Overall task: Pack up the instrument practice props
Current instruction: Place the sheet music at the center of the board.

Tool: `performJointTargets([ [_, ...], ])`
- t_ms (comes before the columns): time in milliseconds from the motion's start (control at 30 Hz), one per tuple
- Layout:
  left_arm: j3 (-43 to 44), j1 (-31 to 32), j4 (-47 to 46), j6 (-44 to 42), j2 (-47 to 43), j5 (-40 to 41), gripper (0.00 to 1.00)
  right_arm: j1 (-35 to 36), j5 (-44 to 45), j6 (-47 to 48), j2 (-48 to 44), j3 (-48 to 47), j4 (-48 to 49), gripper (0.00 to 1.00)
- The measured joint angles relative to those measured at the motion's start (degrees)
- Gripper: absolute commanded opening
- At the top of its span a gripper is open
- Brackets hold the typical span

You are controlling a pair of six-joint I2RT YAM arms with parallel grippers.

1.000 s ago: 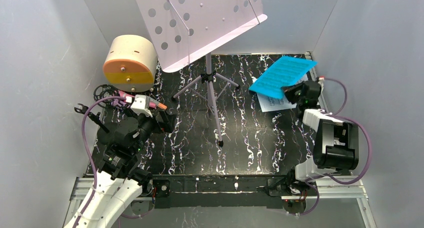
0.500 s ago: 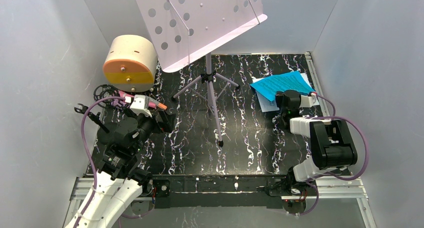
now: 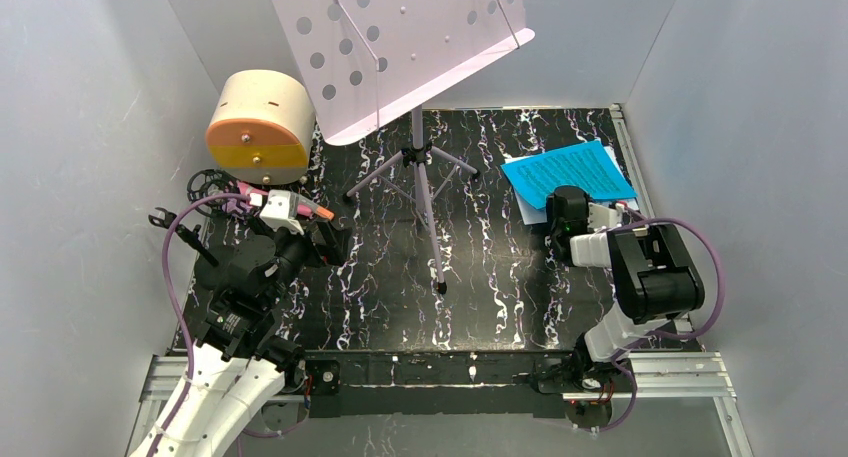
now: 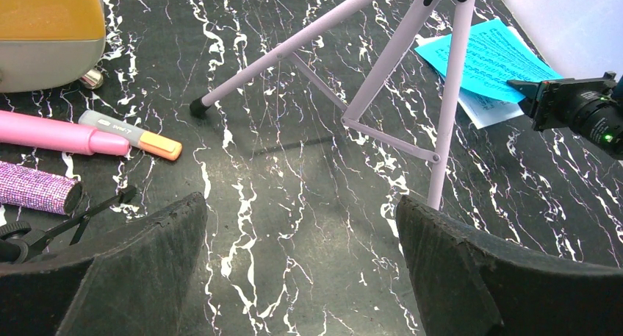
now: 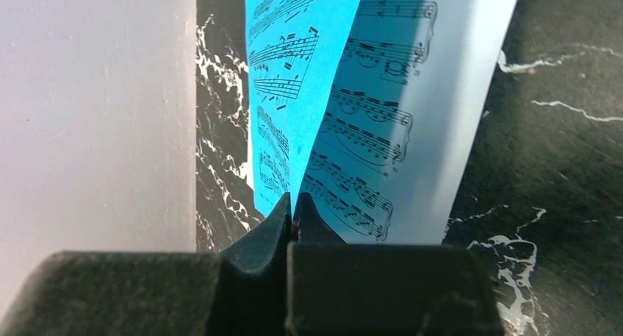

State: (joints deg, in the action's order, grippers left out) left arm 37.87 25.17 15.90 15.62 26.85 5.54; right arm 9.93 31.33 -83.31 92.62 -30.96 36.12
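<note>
Seen from above, the right gripper [image 3: 566, 213] is sitting at the near edge of the blue sheet music [image 3: 570, 170], at the rear right of the worktop [image 3: 480, 277], with its jaws hidden beneath the wrist. The right wrist camera is showing them clenched on the blue page's corner, with a white sheet [image 5: 411, 108] lying underneath. The left gripper [image 4: 300, 207] is hanging released, its jaws wide apart, near the legs of the lilac music stand [image 4: 448, 93]. Its camera is plainly showing the pink recorder [image 4: 51, 134] and the glittery purple mic [image 4: 33, 187] at far left.
</note>
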Motion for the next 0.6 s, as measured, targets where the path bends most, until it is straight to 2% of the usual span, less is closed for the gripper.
performJointTargets([
  [200, 0.0, -0.1, 0.0, 0.0, 0.0, -0.1, 0.98, 1.2, 1.4, -4.2, 1.0, -0.1, -2.3, 0.10],
  [600, 0.0, -0.3, 0.0, 0.0, 0.1, -0.3, 0.98, 3.5, 8.8, -14.3, 2.2, -3.5, -10.9, 0.06],
])
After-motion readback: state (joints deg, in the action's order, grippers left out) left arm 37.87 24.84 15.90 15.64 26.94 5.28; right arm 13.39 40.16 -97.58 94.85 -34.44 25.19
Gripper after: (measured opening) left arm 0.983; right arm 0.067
